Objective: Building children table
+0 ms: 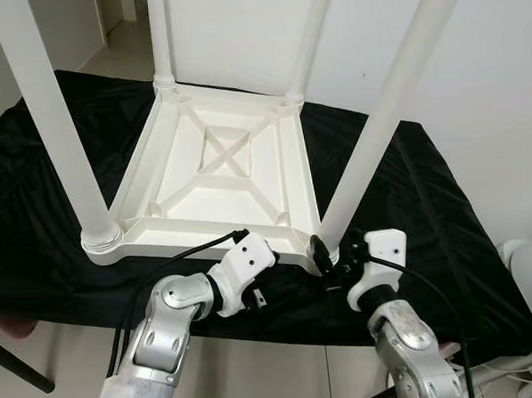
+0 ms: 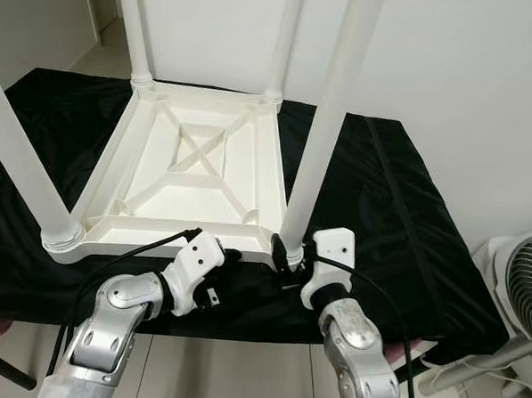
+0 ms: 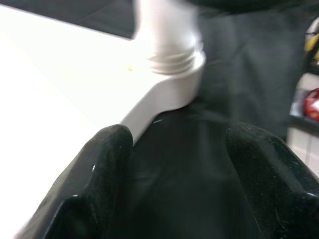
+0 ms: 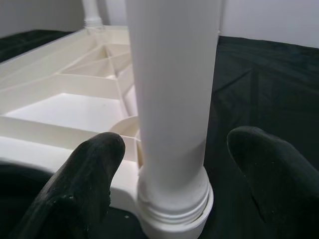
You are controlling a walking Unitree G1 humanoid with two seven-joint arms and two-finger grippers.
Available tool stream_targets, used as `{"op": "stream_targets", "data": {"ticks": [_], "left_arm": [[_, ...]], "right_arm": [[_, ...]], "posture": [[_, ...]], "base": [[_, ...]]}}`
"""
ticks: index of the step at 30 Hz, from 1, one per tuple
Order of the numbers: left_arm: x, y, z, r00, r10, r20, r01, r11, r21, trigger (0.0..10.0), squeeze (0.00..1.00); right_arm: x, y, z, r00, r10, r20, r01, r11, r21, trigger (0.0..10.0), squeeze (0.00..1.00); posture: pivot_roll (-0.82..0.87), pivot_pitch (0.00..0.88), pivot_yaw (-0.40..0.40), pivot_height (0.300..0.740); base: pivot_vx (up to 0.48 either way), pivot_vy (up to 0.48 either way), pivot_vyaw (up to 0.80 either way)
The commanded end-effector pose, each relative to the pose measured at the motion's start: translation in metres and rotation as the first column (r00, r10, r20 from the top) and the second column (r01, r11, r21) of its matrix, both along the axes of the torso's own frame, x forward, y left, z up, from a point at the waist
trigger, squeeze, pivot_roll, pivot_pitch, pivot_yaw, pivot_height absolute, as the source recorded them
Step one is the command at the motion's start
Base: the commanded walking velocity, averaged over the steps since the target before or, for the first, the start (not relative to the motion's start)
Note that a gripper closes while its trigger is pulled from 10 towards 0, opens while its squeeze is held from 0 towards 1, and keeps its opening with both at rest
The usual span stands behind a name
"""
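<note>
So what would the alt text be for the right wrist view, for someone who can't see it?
A white table leg stands upright in its corner socket on the upside-down white tabletop, between the right gripper's two open black fingers. Black cloth lies underneath.

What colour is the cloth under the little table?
Black. The cloth shows best in the left eye view, spread under the upside-down white table.

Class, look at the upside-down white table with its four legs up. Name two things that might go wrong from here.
1. The right hand is open around the near right leg; if that leg is not fully seated, a push may tilt it.
2. The tabletop lies on loose black cloth, so it might slide.
</note>
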State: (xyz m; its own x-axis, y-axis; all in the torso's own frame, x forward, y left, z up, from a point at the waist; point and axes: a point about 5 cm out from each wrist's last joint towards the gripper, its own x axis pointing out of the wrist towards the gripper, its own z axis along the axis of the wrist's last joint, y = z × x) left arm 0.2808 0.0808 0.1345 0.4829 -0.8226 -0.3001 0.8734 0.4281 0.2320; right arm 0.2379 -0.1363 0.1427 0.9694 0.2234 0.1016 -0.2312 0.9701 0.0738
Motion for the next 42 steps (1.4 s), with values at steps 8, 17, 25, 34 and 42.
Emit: {"op": "stream_targets", "data": {"ticks": [8, 17, 25, 34, 42], "left_arm": [[0.035, 0.015, 0.0, 0.909, 0.399, 0.12, -0.403, 0.915, 0.005, 10.0, 0.0], [0.052, 0.033, -0.004, 0.896, 0.419, 0.143, -0.435, 0.895, 0.101, 10.0, 0.0], [0.049, 0.055, -0.013, 0.895, 0.418, 0.154, -0.441, 0.88, 0.175, 10.0, 0.0], [0.043, 0.076, -0.017, 0.874, 0.46, 0.157, -0.484, 0.853, 0.194, 10.0, 0.0], [0.021, 0.057, -0.023, 0.91, 0.402, 0.101, -0.412, 0.904, 0.111, 10.0, 0.0]], "right_arm": [[-0.004, -0.012, 0.006, 0.999, -0.032, 0.021, 0.032, 0.999, 0.015, 10.0, 0.0], [-0.006, -0.01, 0.009, 0.999, -0.02, 0.026, 0.019, 0.999, 0.029, 10.0, 0.0], [-0.006, -0.002, 0.009, 0.999, 0.033, 0.029, -0.034, 0.999, 0.025, 10.0, 0.0], [-0.003, 0.0, 0.01, 0.997, 0.065, 0.036, -0.066, 0.998, 0.017, 10.0, 0.0], [-0.001, 0.002, 0.011, 0.994, 0.1, 0.045, -0.101, 0.995, 0.002, 10.0, 0.0]], "posture": [[-0.07, 0.062, -0.105, 0.74], [-0.08, 0.06, -0.094, 0.74], [-0.07, 0.053, -0.103, 0.74], [-0.05, 0.056, -0.114, 0.74], [-0.05, 0.055, -0.12, 0.74]], "base": [[0.0, 0.0, 0.0], [0.0, 0.0, 0.0], [0.0, 0.0, 0.0], [0.0, 0.0, 0.0], [0.0, 0.0, 0.0]]}}
